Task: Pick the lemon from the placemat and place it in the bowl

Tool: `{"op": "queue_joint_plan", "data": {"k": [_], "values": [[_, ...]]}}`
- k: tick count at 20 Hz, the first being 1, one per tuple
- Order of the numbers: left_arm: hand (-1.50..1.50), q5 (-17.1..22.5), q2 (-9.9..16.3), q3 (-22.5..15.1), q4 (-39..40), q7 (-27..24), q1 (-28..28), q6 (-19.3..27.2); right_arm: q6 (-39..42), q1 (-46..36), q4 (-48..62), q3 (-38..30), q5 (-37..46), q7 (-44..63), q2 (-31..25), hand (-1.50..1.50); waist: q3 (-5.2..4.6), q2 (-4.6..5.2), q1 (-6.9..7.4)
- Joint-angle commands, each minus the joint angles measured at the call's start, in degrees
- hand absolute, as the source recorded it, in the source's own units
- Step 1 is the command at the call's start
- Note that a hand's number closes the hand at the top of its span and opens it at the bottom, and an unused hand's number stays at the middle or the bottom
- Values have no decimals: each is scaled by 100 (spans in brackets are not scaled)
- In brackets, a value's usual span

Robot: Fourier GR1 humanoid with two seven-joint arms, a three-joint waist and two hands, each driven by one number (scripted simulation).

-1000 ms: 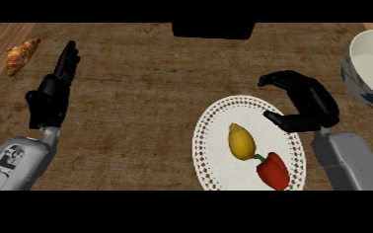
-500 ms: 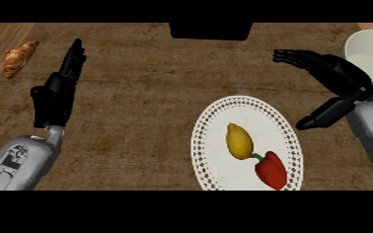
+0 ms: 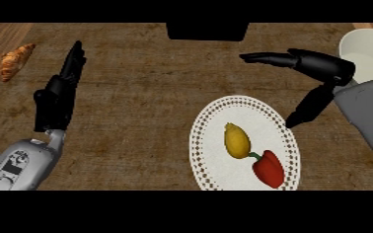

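I see the yellow lemon (image 3: 236, 141) lying on the white round placemat with a dotted rim (image 3: 211, 128), touching the red bell pepper (image 3: 269, 169) beside it. My right hand (image 3: 320, 65) hovers above the mat's upper right, fingers spread, holding nothing. The pale bowl (image 3: 358, 49) is partly cut off at the right edge. My left hand (image 3: 59, 96) rests open at left, near what looks like a croissant (image 3: 15, 61).

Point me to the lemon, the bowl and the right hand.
lemon (image 3: 236, 141), head view, middle of its yellow body.
bowl (image 3: 357, 48), head view, inner wall at the right edge.
right hand (image 3: 322, 65), head view, back of the palm.
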Motion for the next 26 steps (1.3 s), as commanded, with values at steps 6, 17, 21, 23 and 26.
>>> {"op": "queue_joint_plan", "data": {"k": [6,17,21,23,26], "values": [[0,142,211,469,-35,-144,230,-419,501,-163,-100,973,883,-626,117,-150,-7,-20,-119],[0,-266,-78,537,-170,308,148,-392,277,-314,-201,1722,2005,466,761,-150,-7,-29,-156],[0,-362,-207,639,-477,539,152,-454,124,-226,344,1621,2426,-20,815,-150,-4,-22,-126],[0,-690,-519,467,-428,125,536,-248,19,105,78,1689,2565,327,1112,-150,-6,-30,-163],[0,-829,-576,548,-497,577,266,-235,-128,241,250,1705,2817,-13,1157,-150,-5,-26,-177]]}}
